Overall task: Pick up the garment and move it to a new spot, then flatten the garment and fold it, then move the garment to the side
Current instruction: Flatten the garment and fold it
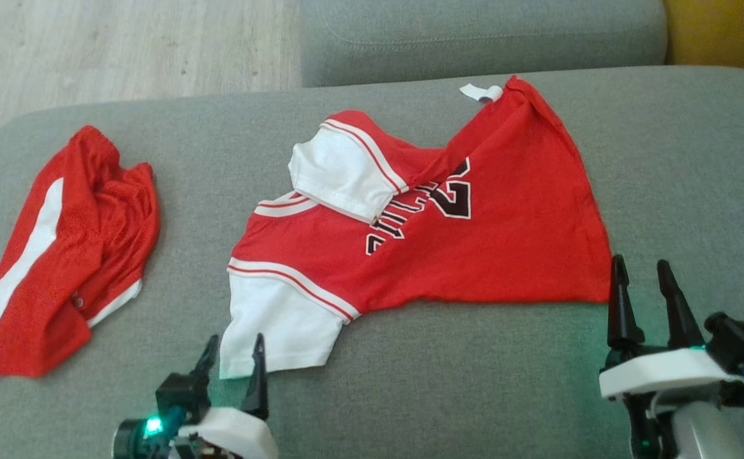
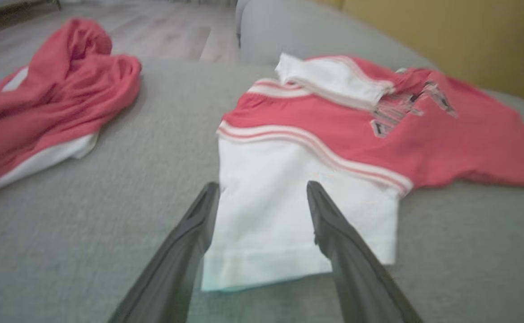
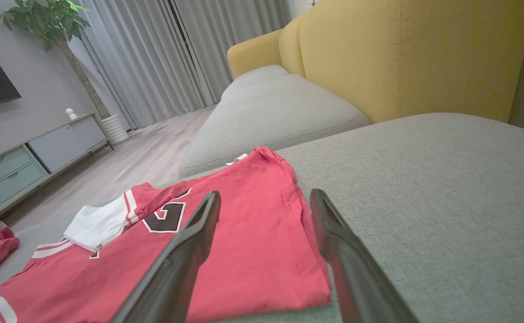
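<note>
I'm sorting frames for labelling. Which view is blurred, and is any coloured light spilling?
Left wrist view: soft, washed out, print on the jersey smeared. Right wrist view: sharp, print edges crisp. Head view: green glow on the grey cushion beside the left gripper and right gripper.

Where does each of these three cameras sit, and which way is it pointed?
Head view: on the head, looking down at a grey cushion with jersey and shorts; left tool and right tool show, open.
Left wrist view: low on that wrist, looking along its own fingers at the jersey's white sleeve.
Right wrist view: low on that wrist, along its fingers, over the jersey toward a yellow backrest.
Both wrist views share the jersey and shorts.
</note>
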Robot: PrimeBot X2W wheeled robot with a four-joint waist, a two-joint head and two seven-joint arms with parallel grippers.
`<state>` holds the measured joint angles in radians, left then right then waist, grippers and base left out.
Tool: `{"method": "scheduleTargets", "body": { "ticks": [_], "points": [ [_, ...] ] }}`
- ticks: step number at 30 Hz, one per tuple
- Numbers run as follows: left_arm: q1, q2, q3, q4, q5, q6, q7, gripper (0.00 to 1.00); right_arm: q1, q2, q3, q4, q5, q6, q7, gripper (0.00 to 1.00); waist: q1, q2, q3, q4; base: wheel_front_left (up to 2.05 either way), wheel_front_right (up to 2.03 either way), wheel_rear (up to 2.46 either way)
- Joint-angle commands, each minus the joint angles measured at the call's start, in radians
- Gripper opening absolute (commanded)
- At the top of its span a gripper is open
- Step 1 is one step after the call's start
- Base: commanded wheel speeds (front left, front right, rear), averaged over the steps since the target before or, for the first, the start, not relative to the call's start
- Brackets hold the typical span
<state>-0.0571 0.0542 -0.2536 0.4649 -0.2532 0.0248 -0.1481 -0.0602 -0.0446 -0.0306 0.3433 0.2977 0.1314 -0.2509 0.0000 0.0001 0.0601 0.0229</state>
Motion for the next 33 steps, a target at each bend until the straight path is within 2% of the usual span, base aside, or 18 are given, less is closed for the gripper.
{"method": "scheduleTargets", "body": {
  "ticks": [1,3,5,15,16,17,18,27,33],
  "points": [
    [-0.061,0.010,0.040,-0.020,0.009,0.015,0.003,1.00,-0.055,-0.006,0.028,-0.038,-0.009,-0.001,-0.011,1.00,0.0000,-0.0001,0.007,-0.002,0.00,0.00,0.00],
    [-0.074,0.011,0.051,0.012,0.011,0.046,0.030,1.00,-0.062,-0.006,0.032,-0.042,-0.006,-0.001,-0.011,1.00,0.0000,-0.0001,0.014,-0.004,0.00,0.00,0.00],
    [-0.081,0.015,0.047,0.039,0.013,0.054,0.063,1.00,-0.067,-0.006,0.034,-0.045,-0.003,-0.001,-0.011,1.00,0.0000,-0.0001,0.019,-0.005,0.00,0.00,0.00],
    [-0.090,0.017,0.026,0.098,-0.006,0.047,0.174,1.00,-0.079,-0.006,0.037,-0.042,0.006,-0.001,-0.011,1.00,0.0000,-0.0001,0.023,-0.017,0.00,0.00,0.00],
    [-0.091,0.017,0.022,0.100,-0.010,0.040,0.184,0.94,-0.080,-0.006,0.037,-0.040,0.007,-0.001,-0.011,1.00,0.0000,-0.0001,0.023,-0.017,0.00,0.00,0.00],
    [-0.092,0.017,0.021,0.097,-0.013,0.035,0.187,0.09,-0.080,-0.006,0.036,-0.036,0.005,-0.001,-0.011,1.00,0.0000,-0.0001,0.024,-0.017,0.00,0.00,0.00],
    [-0.093,0.018,0.020,0.091,-0.016,0.031,0.184,0.00,-0.080,-0.006,0.035,-0.025,0.002,-0.001,-0.011,1.00,0.0000,-0.0001,0.024,-0.017,0.00,0.00,0.00],
    [-0.118,0.009,0.048,-0.038,-0.060,0.010,-0.044,0.00,-0.144,-0.006,-0.069,0.187,-0.023,-0.001,0.056,1.00,0.0000,-0.0001,0.021,-0.001,0.00,0.00,0.00],
    [-0.120,0.005,0.032,-0.085,-0.070,-0.007,-0.091,0.00,-0.228,-0.006,-0.076,0.382,0.038,-0.001,0.079,1.00,0.0000,-0.0001,0.026,0.019,0.00,0.00,0.00]
  ]
}}
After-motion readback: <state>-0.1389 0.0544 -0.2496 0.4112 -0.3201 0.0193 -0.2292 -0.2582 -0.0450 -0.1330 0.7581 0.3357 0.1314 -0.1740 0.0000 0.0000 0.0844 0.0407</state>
